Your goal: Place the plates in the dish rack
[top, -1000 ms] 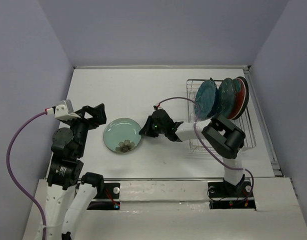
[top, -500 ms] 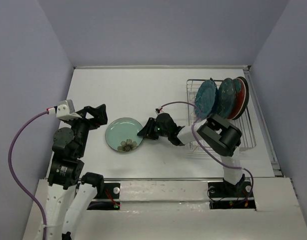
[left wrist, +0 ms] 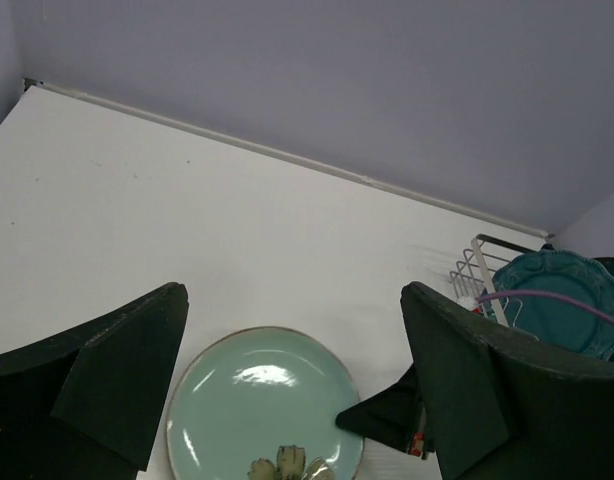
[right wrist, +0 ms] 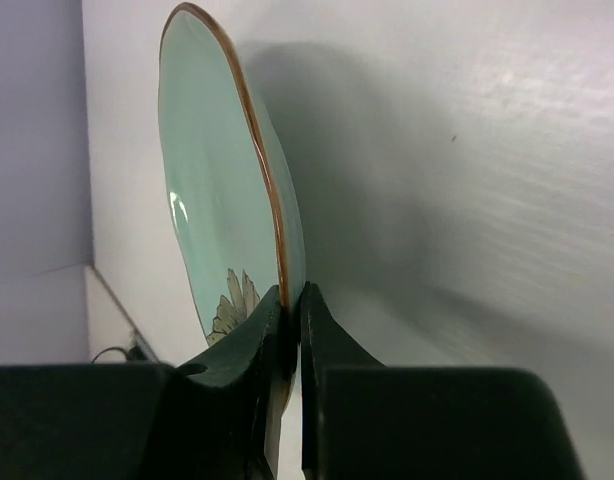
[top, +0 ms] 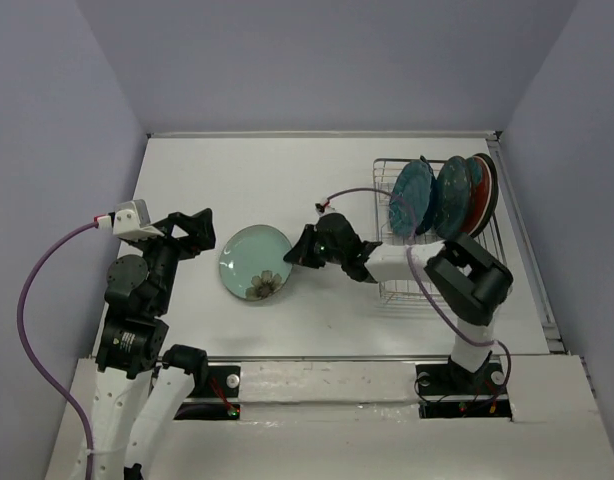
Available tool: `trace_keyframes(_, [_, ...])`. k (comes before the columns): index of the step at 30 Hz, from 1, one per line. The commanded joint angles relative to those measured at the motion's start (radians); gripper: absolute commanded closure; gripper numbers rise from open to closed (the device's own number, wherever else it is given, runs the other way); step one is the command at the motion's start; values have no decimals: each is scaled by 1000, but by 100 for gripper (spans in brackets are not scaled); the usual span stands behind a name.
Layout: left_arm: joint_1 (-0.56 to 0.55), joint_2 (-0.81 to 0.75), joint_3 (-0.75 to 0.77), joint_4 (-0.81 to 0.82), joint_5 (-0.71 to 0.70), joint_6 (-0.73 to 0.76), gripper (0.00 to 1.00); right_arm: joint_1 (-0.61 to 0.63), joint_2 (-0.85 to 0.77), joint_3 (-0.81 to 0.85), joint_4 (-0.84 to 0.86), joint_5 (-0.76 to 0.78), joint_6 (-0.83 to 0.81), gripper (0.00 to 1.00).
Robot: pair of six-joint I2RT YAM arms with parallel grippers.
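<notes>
At the left of the white table, the left gripper hangs above the surface with its two fingers spread as wide as they go and nothing between them; in its wrist view the dark fingers frame the scene ahead and touch nothing. Just to its right is the pale mint plate, near the middle of the table and well apart from the rack. It has a thin brown rim and a flower motif on its near side. The right gripper reaches in from the right, its fingers closed tight on the plate's right rim, one pad on the upper face and one on the underside. The plate is tipped up from the table on that side and throws a shadow beneath; whether its left edge touches the table I cannot tell. At the far right stands the dish rack, a silver wire frame. In its far half the scalloped teal plate, a darker teal plate and a red-edged plate stand on edge, packed close side by side, while the rack's near half shows bare wire.
</notes>
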Motion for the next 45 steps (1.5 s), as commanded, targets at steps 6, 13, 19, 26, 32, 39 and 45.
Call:
trace_keyframes(6, [-26, -16, -10, 52, 23, 21, 1, -156, -503, 175, -371, 463, -446, 93])
trace_keyframes(13, [-39, -18, -14, 61, 46, 21, 1, -233, -650, 304, -609, 948, -823, 93])
trace_keyframes(19, [-40, -12, -16, 61, 52, 21, 1, -305, -644, 365, -657, 1025, -963, 93])
trace_keyframes(26, [-40, -15, -16, 61, 49, 21, 1, -334, -586, 380, -686, 1031, -997, 93])
trace_keyframes(32, [-39, -15, -16, 61, 52, 21, 1, -344, -574, 341, -706, 1020, -977, 93])
trace_keyframes(39, [-39, -15, -16, 61, 52, 21, 1, -353, -558, 334, -728, 1031, -977, 93])
trace_keyframes(45, [-40, -15, -18, 61, 52, 19, 1, -353, -517, 331, -783, 990, -871, 93])
